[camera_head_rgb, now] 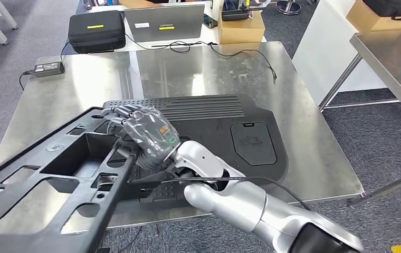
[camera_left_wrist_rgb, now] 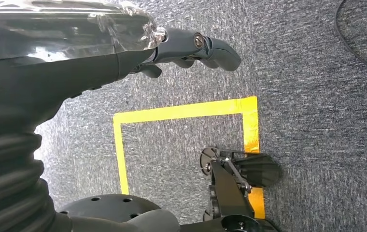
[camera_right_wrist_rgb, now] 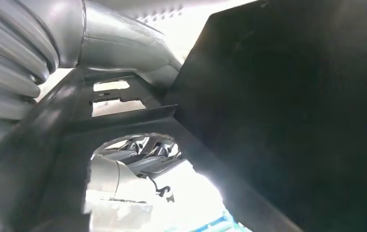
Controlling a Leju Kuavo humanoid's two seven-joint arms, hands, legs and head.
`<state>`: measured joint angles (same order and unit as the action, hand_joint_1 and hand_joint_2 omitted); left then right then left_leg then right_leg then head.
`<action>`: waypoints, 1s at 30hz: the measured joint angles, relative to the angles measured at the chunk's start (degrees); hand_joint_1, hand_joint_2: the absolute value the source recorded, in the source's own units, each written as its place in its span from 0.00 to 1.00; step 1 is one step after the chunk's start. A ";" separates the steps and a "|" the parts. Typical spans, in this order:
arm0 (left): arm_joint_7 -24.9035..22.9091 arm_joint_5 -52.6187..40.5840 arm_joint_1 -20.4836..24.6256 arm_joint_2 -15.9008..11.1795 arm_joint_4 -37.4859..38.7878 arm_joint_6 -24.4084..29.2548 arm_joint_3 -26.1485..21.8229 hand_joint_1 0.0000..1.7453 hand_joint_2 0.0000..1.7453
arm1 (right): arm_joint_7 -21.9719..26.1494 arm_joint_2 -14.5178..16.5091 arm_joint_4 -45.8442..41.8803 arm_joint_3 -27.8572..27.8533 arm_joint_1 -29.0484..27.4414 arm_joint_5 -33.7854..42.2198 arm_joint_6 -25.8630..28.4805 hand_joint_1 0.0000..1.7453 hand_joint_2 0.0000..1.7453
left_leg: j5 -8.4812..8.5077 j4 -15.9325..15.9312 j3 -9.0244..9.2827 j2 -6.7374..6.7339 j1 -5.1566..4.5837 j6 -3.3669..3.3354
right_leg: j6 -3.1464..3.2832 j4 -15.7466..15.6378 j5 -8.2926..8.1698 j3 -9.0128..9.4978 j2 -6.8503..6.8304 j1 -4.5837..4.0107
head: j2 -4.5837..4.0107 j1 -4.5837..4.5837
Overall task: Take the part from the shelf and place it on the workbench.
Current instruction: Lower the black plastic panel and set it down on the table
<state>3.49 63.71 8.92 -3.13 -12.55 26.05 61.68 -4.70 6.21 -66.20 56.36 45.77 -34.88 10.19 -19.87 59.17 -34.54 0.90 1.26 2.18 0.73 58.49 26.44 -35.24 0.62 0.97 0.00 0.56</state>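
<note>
Workbench (camera_head_rgb: 198,68) of polished steel carries 1 flat black panel (camera_head_rgb: 225,129) with a ribbed strip along its far edge and a rounded recess. Over its far-left corner the robot's right hand (camera_head_rgb: 148,134) grasps a second black part (camera_head_rgb: 56,184), an open frame of ribs and cut-outs reaching toward the camera. The left hand (camera_left_wrist_rgb: 191,48) hangs over grey carpet and yellow floor tape (camera_left_wrist_rgb: 181,112), fingers open and empty. Directly behind sit 1 black case (camera_head_rgb: 96,30), 1 laptop (camera_head_rgb: 164,22) and 1 cardboard box (camera_head_rgb: 240,29).

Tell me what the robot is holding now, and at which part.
The right hand grips the black frame part at an inner bar near its far end. The left hand holds nothing.
</note>
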 joint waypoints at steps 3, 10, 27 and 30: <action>-0.55 -0.33 0.54 0.01 0.00 0.01 0.00 0.00 1.00 | -1.09 1.28 3.56 0.25 2.16 -3.05 -1.03 1.00 1.00 | 0.02 -0.05 0.06 -0.01 0.05 0.03 | -0.16 0.09 0.06 -0.02 -0.03 -0.06 | 0.00 -0.07; -0.69 -0.93 1.56 0.40 0.00 0.33 0.00 0.00 1.00 | -4.07 5.39 15.89 1.98 8.40 -8.35 -2.27 1.00 1.00 | 0.22 -0.28 0.16 -0.01 0.23 0.33 | -0.16 0.27 0.08 -0.15 -0.06 -0.22 | 0.00 -0.37; 2.42 -4.84 1.75 2.10 0.00 3.15 0.01 0.00 1.00 | -14.72 7.43 36.85 3.38 14.06 -8.18 -3.54 1.00 1.00 | 0.26 -0.35 0.19 -0.01 0.23 0.43 | -0.14 0.30 0.08 -0.22 -0.04 -0.22 | 0.00 -0.25; 2.61 -5.54 1.70 2.25 0.00 3.46 0.04 0.00 1.00 | -16.56 7.39 38.62 3.37 14.55 -8.00 -2.94 1.00 1.00 | 0.26 -0.35 0.21 -0.01 0.23 0.43 | -0.13 0.30 0.09 -0.22 -0.05 -0.22 | 0.00 -0.28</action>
<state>6.10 58.18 10.63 -0.87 -12.55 29.52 61.72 -21.26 13.61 -27.59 59.73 60.32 -42.88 7.25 -19.61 58.82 -34.33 0.89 1.49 2.61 0.60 58.79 26.53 -35.46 0.57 0.74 0.00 0.28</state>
